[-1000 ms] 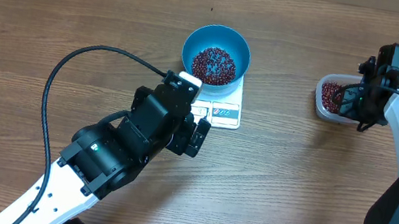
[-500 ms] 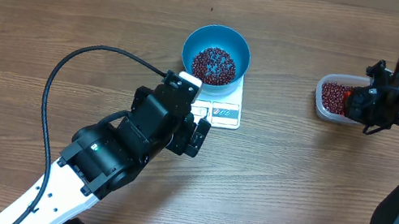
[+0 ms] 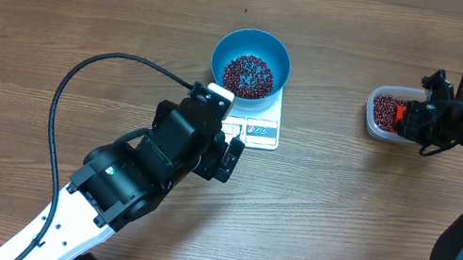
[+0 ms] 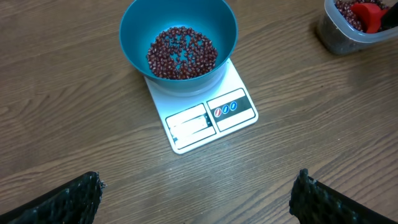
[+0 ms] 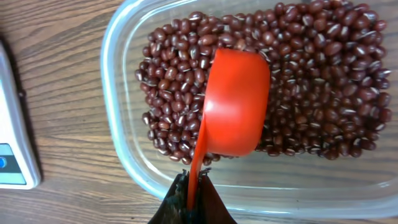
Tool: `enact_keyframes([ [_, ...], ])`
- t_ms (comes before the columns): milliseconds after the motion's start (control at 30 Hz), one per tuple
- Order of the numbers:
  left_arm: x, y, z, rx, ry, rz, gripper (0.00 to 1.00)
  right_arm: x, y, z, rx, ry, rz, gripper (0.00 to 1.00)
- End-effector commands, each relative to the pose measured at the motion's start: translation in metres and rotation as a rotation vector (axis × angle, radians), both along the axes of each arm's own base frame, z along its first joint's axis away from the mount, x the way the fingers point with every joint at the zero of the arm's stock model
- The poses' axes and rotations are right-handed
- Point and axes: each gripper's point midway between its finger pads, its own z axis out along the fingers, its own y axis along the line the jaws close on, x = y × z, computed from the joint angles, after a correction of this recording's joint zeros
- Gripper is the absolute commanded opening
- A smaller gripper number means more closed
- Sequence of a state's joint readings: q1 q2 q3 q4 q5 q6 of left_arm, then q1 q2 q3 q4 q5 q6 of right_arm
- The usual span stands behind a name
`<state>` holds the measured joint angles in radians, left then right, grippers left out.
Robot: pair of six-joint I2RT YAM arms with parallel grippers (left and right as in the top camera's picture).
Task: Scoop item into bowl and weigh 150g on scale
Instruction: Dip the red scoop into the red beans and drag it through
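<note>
Red scoop point(image 5: 236, 102) clamped in right tool point(image 5: 189, 204), cup on beans point(image 5: 311, 74) in tub point(image 5: 118, 50); left tool point(image 4: 196, 199) wide.

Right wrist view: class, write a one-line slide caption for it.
Right pincer shut on the handle of the red scoop, its cup over the maroon beans in the clear tub.

1. Blue bowl point(image 3: 255, 39): one.
2. White scale point(image 3: 260, 133): one.
3. Clear tub point(image 5: 124, 124): one.
4. Red scoop point(image 5: 236, 102): one.
5. Beans point(image 3: 249, 76): too many to count; two lots, one in the blue bowl, one in the clear tub.
6. Grippers: two, left gripper point(image 4: 198, 180) and right gripper point(image 5: 191, 202).
7. Black cables point(image 3: 75, 93): two, one on each arm.
</note>
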<state>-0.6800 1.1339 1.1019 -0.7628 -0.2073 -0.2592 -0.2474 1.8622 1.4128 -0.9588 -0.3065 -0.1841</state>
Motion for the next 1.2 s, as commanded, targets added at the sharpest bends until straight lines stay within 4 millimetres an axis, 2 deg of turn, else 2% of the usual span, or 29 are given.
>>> enact_keyframes([
  [0,0.003,0.003,0.000,-0.001,-0.001,0.024,1.00,0.002,0.016,0.001,0.083,-0.019,0.047,0.04],
  [267,0.003,0.003,0.000,-0.002,-0.001,0.024,1.00,0.003,0.016,0.004,0.123,-0.030,0.041,0.04],
  [567,0.003,0.003,0.000,-0.002,-0.001,0.024,1.00,0.002,0.004,0.008,0.179,-0.047,-0.001,0.04],
  [767,0.003,0.003,0.000,-0.002,-0.001,0.024,0.99,0.003,0.003,0.009,0.196,-0.052,-0.008,0.04],
  [833,0.003,0.003,0.000,-0.002,-0.001,0.024,1.00,0.002,0.003,0.007,0.198,-0.046,-0.008,0.04],
  [1000,0.003,0.003,0.000,-0.002,-0.001,0.024,1.00,0.001,0.010,-0.016,0.262,0.010,-0.008,0.04],
  [1167,0.003,0.003,0.000,-0.002,-0.001,0.024,0.99,0.001,0.013,-0.023,0.291,0.025,-0.006,0.04],
])
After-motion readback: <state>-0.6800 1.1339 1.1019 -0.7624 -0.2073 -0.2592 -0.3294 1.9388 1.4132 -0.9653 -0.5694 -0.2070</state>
